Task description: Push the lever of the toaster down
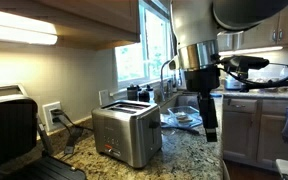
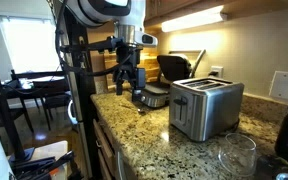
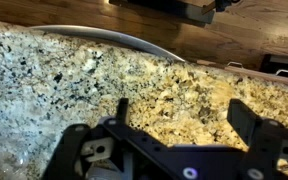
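The brushed steel two-slot toaster (image 1: 127, 133) stands on the granite counter, with small red-orange marks on its near end face. It also shows in the other exterior view (image 2: 205, 107). My gripper (image 1: 210, 128) hangs above the counter, well to the side of the toaster and apart from it; in an exterior view (image 2: 131, 84) it is beyond the toaster's far end. In the wrist view the gripper (image 3: 182, 112) is open and empty, with only speckled granite between its fingers. The toaster is out of the wrist view. I can make out the lever.
A large black-and-silver appliance (image 1: 9, 130) sits at the counter's end, also visible in an exterior view (image 2: 164, 80). A glass bowl (image 2: 234, 155) stands near the toaster. A plate (image 1: 182, 118) lies by the sink. Wall outlets (image 1: 52, 114) and cabinets sit behind.
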